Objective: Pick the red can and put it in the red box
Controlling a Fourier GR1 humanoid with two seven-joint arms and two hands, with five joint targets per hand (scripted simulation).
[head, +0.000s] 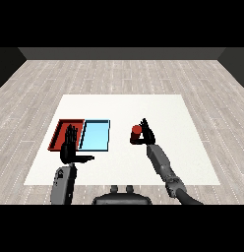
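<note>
While the can [136, 133] sits right of both trays:
Right robot hand [146, 134]: open beside the can.
Left robot hand [70, 145]: fingers straight, over the red tray [57, 134].
Blue tray [95, 135]: on the counter [158, 108], beside the red.

The right forearm comes in from the lower right corner and slants up and inward, its wrist bent so that the right hand [145, 132] stands raised, fingers extended, the red can [136, 133] on its inner side. The left forearm rises almost straight from the lower left; the left hand [70, 147] points forward, fingers straight, thumb stuck out toward the right hand.
</note>
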